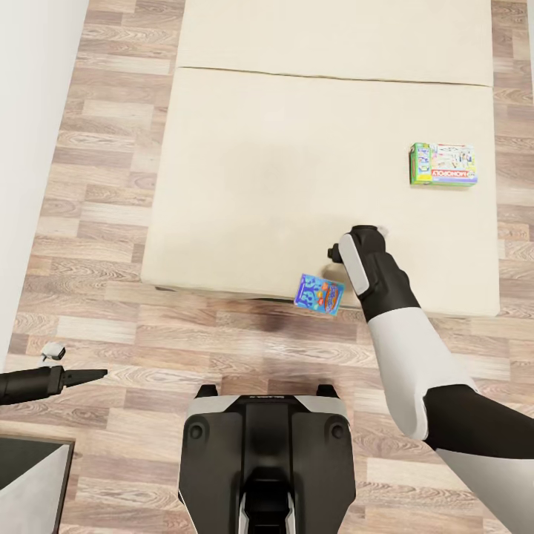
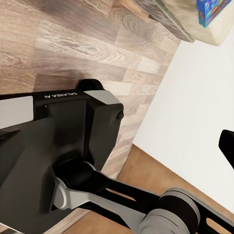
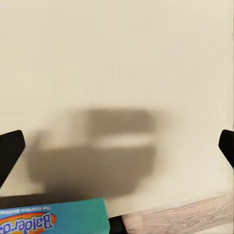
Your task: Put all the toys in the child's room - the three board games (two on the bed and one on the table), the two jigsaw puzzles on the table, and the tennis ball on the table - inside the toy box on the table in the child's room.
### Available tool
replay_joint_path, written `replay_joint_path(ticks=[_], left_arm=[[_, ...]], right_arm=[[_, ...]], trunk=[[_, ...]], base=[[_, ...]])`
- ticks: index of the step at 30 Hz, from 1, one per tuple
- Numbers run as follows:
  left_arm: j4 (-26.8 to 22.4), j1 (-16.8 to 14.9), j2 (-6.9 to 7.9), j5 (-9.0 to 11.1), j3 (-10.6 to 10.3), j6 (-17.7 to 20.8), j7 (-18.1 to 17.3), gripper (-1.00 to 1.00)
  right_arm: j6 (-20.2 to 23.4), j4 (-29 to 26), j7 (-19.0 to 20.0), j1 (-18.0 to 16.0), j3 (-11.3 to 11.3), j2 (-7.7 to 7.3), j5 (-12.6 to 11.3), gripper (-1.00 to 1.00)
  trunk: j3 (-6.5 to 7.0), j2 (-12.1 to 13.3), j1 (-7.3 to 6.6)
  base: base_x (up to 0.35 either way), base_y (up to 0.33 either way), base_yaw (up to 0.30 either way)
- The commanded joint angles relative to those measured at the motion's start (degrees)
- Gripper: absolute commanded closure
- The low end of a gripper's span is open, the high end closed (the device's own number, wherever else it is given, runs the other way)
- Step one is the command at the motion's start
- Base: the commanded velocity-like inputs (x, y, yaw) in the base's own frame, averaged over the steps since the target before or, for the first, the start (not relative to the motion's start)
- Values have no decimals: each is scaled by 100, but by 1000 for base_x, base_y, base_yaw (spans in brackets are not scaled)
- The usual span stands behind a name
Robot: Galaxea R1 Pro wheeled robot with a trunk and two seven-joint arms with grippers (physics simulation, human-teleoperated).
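Note:
The beige bed (image 1: pixel 245 185) takes up the upper part of the head view. A blue board game (image 1: pixel 320 294) lies tilted at the mattress's near edge, partly over the floor; its edge also shows as a teal box (image 3: pixel 53 222) and as a blue box (image 2: pixel 214 9). A green and white board game (image 1: pixel 443 165) lies flat at the bed's right side. My right gripper (image 1: pixel 350 251) points down at the mattress just beyond the blue game, open (image 3: pixel 117 146), with nothing between its fingers. My left gripper (image 1: pixel 85 377) hangs over the floor at the left, open and holding nothing.
A wood floor (image 1: pixel 111 319) surrounds the bed. There is a white wall (image 1: pixel 22 148) at the left. A dark grey unit's corner (image 1: pixel 30 482) sits at the lower left. My black base (image 1: pixel 265 445) stands close to the bed's near edge.

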Motion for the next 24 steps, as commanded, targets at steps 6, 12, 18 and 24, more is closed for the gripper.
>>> replay_joint_path(ticks=[6,12,18,24], left_arm=[[-1,-1,2,-3,1,61,-22,-100],[-1,-1,2,-8,2,61,-22,-100],[-1,-1,2,-8,4,61,-22,-100],[-1,-1,2,-5,1,61,-22,-100]], right_arm=[[121,-153,-68,-4,51,-11,-63,-100],[366,-541,-56,26,39,-13,-88,-100],[529,-1481,-43,122,-12,-31,-210,-100],[529,-2155,-35,253,-61,-93,-739,-100]], trunk=[[-6,-9,4],[-6,-9,4],[-6,-9,4],[-6,-9,4]], base=[[0,0,0],[0,0,0],[0,0,0],[0,0,0]])
